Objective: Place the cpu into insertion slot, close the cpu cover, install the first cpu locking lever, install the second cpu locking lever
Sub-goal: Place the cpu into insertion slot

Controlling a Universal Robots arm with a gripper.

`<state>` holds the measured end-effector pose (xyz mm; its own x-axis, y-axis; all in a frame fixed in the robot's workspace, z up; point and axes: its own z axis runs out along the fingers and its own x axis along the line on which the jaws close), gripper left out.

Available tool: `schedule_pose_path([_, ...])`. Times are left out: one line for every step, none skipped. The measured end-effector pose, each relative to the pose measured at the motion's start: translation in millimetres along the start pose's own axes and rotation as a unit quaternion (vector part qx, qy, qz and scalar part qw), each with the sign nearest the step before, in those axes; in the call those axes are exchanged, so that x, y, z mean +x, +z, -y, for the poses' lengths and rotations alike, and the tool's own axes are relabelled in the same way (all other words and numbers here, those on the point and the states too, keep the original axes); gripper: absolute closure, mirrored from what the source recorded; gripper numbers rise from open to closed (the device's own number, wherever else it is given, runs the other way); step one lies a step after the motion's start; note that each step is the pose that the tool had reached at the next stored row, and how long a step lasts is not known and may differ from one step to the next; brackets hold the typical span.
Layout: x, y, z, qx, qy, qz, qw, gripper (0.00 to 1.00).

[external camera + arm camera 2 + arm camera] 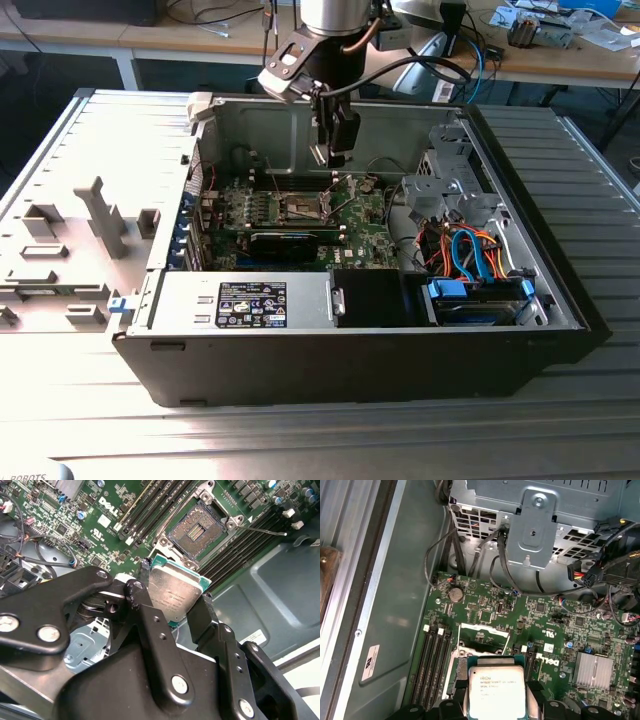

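Observation:
My gripper (173,596) is shut on the cpu (176,587), a flat square chip with a silver-grey top and green edge, held by two opposite sides between black fingers (141,587). In the exterior view the gripper (335,152) hangs inside the open computer case, above the motherboard. The insertion slot (195,529) lies open below and a little aside of the chip, with its dark contact field bare. From the exterior it shows as a small square, the slot (303,207). In the first wrist view the cpu (495,695) covers part of the slot (481,639). A thin locking lever (266,530) sticks out beside the slot.
The black case (300,360) lies on its side on a ribbed metal table. Long black memory slots (150,507) flank the socket. A metal drive cage (540,525) and bundled cables (470,255) stand on the exterior view's right. A silver heatsink (594,670) sits on the board.

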<state>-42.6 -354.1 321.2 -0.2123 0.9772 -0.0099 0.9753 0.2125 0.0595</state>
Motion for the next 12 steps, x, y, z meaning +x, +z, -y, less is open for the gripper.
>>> schedule_pose_path([0.0,0.1,0.0,0.0000,0.001,0.0001,1.00000,0.46])
schedule_pose_path([0.0,0.1,0.0,0.0000,0.001,0.0001,1.00000,0.46])
schedule_pose_path([0.0,0.2,0.0,0.0000,0.001,0.0002,1.00000,0.46])
schedule_pose_path([0.0,0.3,0.0,0.0000,0.002,0.0003,1.00000,0.46])
schedule_pose_path([0.0,0.3,0.0,0.0001,0.003,0.0004,1.00000,0.46])
schedule_pose_path([0.0,0.4,0.0,0.0000,0.003,0.0004,1.00000,0.46])
schedule_pose_path([0.0,0.4,0.0,0.0001,0.003,0.0005,0.99999,0.46])
schedule_pose_path([0.0,0.4,0.0,0.0001,0.004,0.0005,0.99999,0.46])
schedule_pose_path([0.0,0.4,0.0,0.0001,0.004,0.0006,0.99999,0.46])
schedule_pose_path([0.0,0.5,0.0,0.0001,0.004,0.0006,0.99999,0.46])
schedule_pose_path([0.0,0.6,0.0,0.0001,0.005,0.0008,0.99999,0.46])
schedule_pose_path([0.0,0.6,0.0,0.0001,0.006,0.0008,0.99998,0.46])
